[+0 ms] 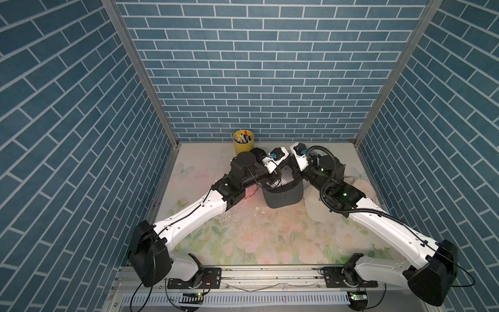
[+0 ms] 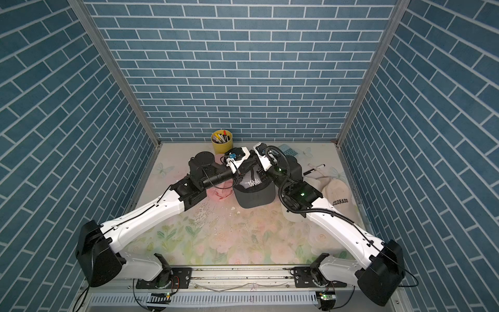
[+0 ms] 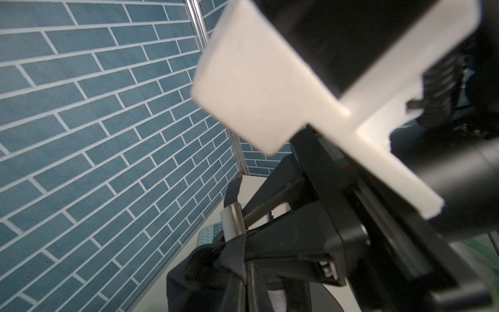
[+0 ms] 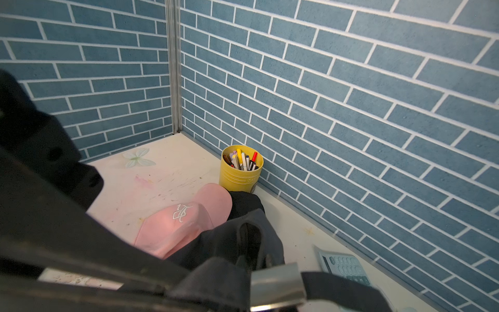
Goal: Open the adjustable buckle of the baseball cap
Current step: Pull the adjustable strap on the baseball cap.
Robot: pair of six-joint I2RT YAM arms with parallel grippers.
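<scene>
cap: black fabric baseball cap (image 1: 283,195) mid-bench on floral-printed bench (image 1: 243,237), brim toward arm bases | silver metal buckle (image 3: 231,221) at cap's rear | left claw (image 3: 244,232): clamped tight on black strap (image 3: 231,193), just beside buckle | right claw (image 2: 261,173): at cap's rear, opening cannot be told

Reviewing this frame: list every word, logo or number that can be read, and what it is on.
"COLORADO": on the cream cap.
Black cap: white lettering, seen upside down, not readable.
Yellow cup: small embossed mark, too small to read.
Pink cap: white stitched emblem, no legible letters.
Calculator: keys blurred.
</scene>
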